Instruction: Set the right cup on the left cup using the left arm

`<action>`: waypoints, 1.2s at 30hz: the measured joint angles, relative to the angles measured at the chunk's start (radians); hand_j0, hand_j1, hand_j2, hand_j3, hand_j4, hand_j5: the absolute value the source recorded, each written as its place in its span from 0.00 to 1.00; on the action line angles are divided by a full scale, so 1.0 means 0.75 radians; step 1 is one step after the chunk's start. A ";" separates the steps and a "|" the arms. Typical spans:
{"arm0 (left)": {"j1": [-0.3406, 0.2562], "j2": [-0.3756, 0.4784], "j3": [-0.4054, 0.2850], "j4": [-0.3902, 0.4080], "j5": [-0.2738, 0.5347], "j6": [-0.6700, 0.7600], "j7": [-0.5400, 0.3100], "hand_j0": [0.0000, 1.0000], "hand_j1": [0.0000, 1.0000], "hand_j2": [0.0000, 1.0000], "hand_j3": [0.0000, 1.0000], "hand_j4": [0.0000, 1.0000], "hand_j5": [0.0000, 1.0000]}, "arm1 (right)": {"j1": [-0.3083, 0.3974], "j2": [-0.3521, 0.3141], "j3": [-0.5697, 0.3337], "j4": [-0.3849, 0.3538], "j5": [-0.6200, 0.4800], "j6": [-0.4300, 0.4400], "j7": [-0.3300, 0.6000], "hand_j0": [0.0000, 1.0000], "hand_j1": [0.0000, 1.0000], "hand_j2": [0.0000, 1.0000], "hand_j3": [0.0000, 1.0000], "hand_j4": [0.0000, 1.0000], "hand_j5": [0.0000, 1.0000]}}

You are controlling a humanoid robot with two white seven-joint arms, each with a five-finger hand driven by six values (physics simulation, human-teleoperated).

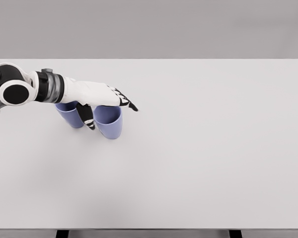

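Observation:
Two blue cups stand upright side by side on the left part of the white table [198,148]. The left cup [70,117] is half hidden under my forearm. The right cup [110,126] stands slightly nearer to me, and the back of its rim is covered by my hand. My left hand [111,115] reaches in from the left edge and hovers over the right cup. Its fingers [129,104] stretch straight out past the cup's far side. The thumb [88,119] points down into the gap between the two cups. The hand looks open, not closed on either cup.
The white table spreads wide to the right and toward the front edge [149,228]. A plain grey wall lies behind it. No other objects show.

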 measured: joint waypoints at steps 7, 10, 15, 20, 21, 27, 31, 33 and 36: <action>0.025 -0.001 0.001 -0.004 -0.094 -0.001 0.000 1.00 1.00 1.00 1.00 1.00 1.00 | 0.000 0.000 0.000 0.000 0.000 0.000 0.000 1.00 1.00 1.00 1.00 1.00 1.00; 0.027 -0.001 0.001 -0.004 -0.106 0.000 0.000 1.00 1.00 1.00 1.00 1.00 1.00 | 0.000 0.000 0.000 0.000 0.000 0.000 0.000 1.00 1.00 1.00 1.00 1.00 1.00; 0.045 -0.003 0.002 -0.004 -0.146 0.001 0.000 0.98 0.98 0.98 0.98 0.98 0.98 | 0.000 0.000 0.000 0.000 0.000 0.000 0.000 1.00 1.00 1.00 1.00 1.00 1.00; 0.047 -0.004 0.003 -0.004 -0.186 0.001 0.000 0.98 0.98 0.98 0.98 0.98 0.98 | 0.000 0.000 0.000 0.000 0.000 0.000 0.000 1.00 1.00 1.00 1.00 1.00 1.00; 0.047 -0.004 0.003 -0.004 -0.193 0.001 0.000 0.98 0.98 0.98 0.98 0.98 0.98 | 0.000 0.000 0.000 0.000 0.000 0.000 0.000 1.00 1.00 1.00 1.00 1.00 1.00; 0.055 -0.007 0.025 -0.004 -0.209 0.000 0.000 0.98 0.98 0.98 0.98 0.98 0.98 | 0.000 0.000 0.000 0.000 0.000 0.000 0.000 1.00 1.00 1.00 1.00 1.00 1.00; 0.055 -0.012 0.038 -0.003 -0.217 0.002 0.000 0.98 0.98 0.98 0.98 0.98 0.98 | 0.000 0.000 0.000 0.000 0.000 0.000 0.000 1.00 1.00 1.00 1.00 1.00 1.00; 0.055 -0.013 0.041 -0.001 -0.220 0.003 0.000 0.98 0.98 0.98 0.98 0.98 0.98 | 0.000 0.000 0.000 0.000 0.000 0.000 0.000 1.00 1.00 1.00 1.00 1.00 1.00; 0.061 -0.015 0.043 0.000 -0.222 0.004 0.000 0.94 0.94 0.94 0.94 0.94 0.94 | 0.000 0.000 0.001 0.000 0.000 0.000 0.000 1.00 1.00 1.00 1.00 1.00 1.00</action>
